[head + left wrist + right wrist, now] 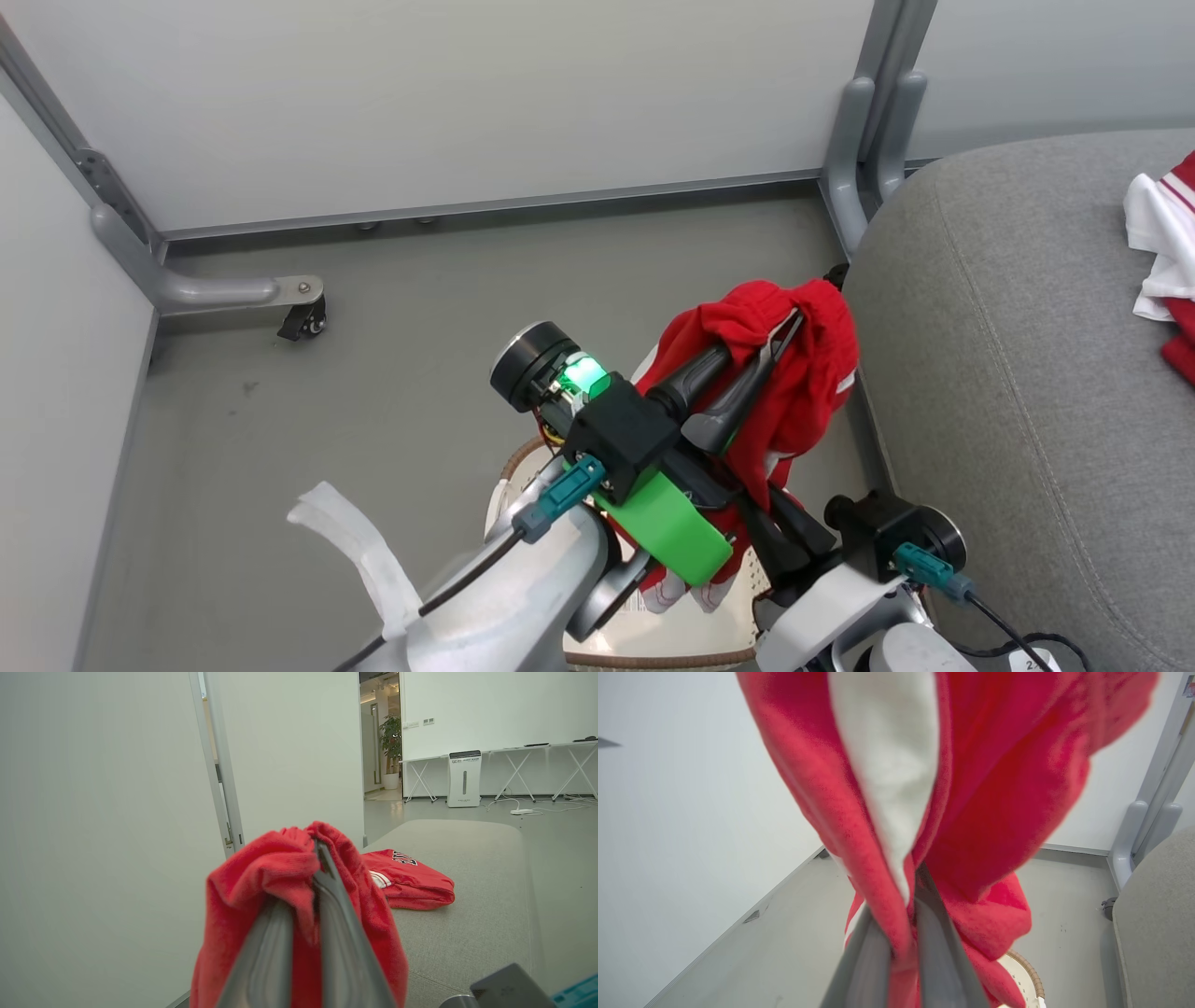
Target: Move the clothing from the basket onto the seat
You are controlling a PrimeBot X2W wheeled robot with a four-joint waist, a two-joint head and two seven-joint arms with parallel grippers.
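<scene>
A red garment with a white panel [814,373] hangs in the air above the basket [523,471], held by both grippers. My left gripper [789,322] is shut on its top fold, the same fold that bunches over the fingers in the left wrist view [261,877]. My right gripper [761,509] is shut on its lower part; there the cloth [1017,788] drapes over the fingers with its white panel [887,765] facing the camera. The basket rim [1029,975] shows below. A second red and white garment [1162,247] [411,884] lies on the grey seat [1027,392] [472,933] to the right.
White partition walls on grey metal frames close in the far and left sides. A caster foot [303,322] sticks out at the left and a grey post [873,140] stands by the seat's far corner. Grey floor [420,355] lies between them.
</scene>
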